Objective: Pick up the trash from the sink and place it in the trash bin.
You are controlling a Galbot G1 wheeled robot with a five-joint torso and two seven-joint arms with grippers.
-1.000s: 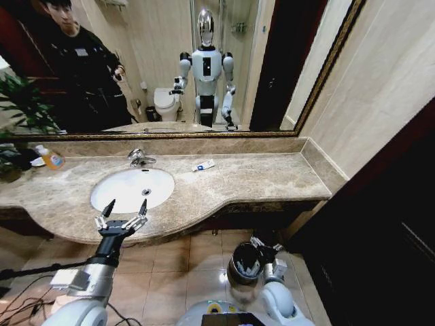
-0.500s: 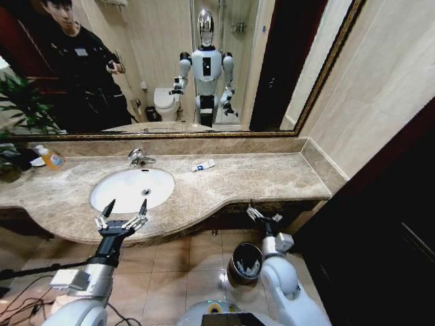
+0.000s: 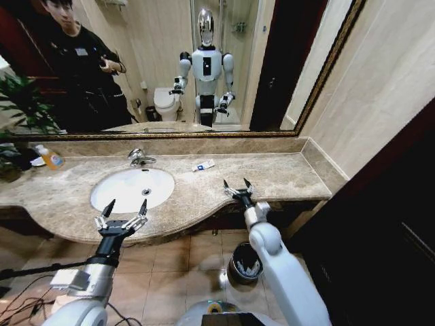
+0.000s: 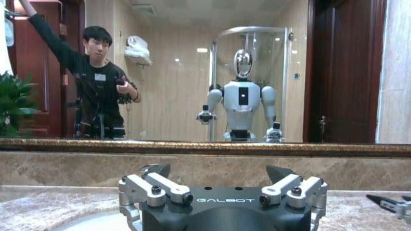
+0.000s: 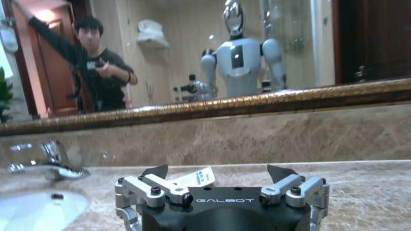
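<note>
Since a second ago our right gripper (image 3: pixel 237 185) has risen from over the trash bin (image 3: pixel 245 263) on the floor to the front edge of the marble surface (image 3: pixel 272 178), so we judge a drop has just been made and we are coming back for more. Its fingers are spread wide and hold nothing, ready for the next piece. Pale scraps lie inside the bin, which stands on the tiles just below the surface's edge, an easy reach for this arm.

A small white-and-blue tube (image 3: pixel 203 165) lies on the surface to the right of the sink (image 3: pixel 132 188); in the right wrist view the tube (image 5: pixel 196 177) sits just ahead of the fingers. We see nothing left in the basin itself.

Our left gripper (image 3: pixel 124 212) hovers at the sink's near rim, fingers released and empty, waiting in the same spot as before.
</note>
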